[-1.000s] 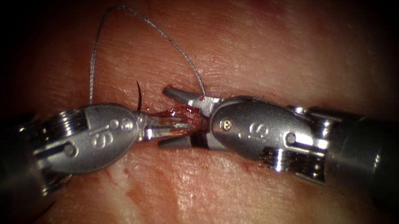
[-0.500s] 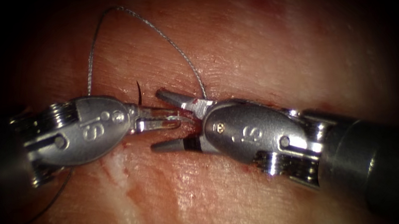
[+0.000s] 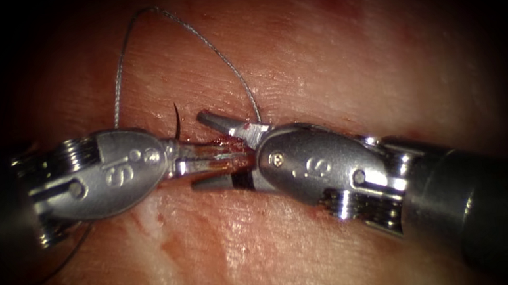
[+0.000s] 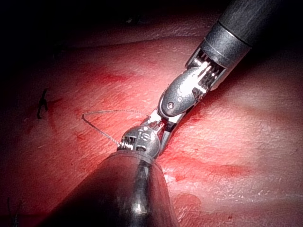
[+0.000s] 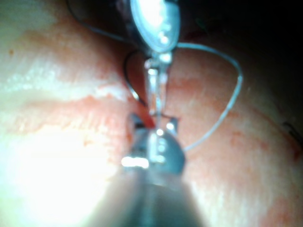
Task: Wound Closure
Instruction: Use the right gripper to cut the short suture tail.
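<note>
The tissue (image 3: 293, 44) is lying under both tools, its cut (image 3: 227, 141) running across between their tips and serving as the landmark here. Red fluid (image 3: 226, 159) is pooling in the cut just where the tips are meeting.

The right gripper (image 3: 215, 151) is reaching to the cut from its right side, its jaws standing apart, one above the cut line and one below it, holding nothing. In the right wrist view this gripper (image 5: 151, 124) is likewise showing two spread jaw tips.

The left gripper (image 3: 217, 161) is coming from the left of the cut, its thin jaws lying close together and pointing between the right tool's spread jaws; whether they are pinching anything I cannot tell.

The thread (image 3: 185, 29) is arching above the cut, one end dropping behind the left tool's body, the other coming down at the right tool's upper jaw.

The needle (image 3: 177, 121) is showing as a dark curved tip rising just above the left tool's jaw base, left of the cut; the rest of its curve is hidden.
</note>
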Motion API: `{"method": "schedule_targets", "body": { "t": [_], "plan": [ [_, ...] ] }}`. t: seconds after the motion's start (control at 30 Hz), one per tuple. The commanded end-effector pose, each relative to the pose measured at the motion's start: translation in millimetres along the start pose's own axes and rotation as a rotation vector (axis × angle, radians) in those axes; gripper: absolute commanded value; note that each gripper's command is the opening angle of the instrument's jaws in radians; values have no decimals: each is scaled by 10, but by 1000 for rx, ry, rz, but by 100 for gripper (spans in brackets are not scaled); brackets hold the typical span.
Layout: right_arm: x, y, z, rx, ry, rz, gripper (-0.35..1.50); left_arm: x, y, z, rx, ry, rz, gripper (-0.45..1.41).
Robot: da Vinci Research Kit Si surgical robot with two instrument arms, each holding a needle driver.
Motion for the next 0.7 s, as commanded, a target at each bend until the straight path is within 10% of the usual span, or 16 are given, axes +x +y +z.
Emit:
{"method": "schedule_targets", "body": {
  "t": [0.03, 0.63, 0.7],
  "plan": [
    [1, 5, 9, -3, 4, -5, 146, 0, -6, 6, 3, 2, 2, -45],
    [1, 8, 12, 7, 11, -7, 121, 1, -6, 7, 4, 1, 8, -45],
    [-1, 8, 11, 12, 18, -9, 76, 1, -6, 7, 2, 3, 8, -45]
  ]
}}
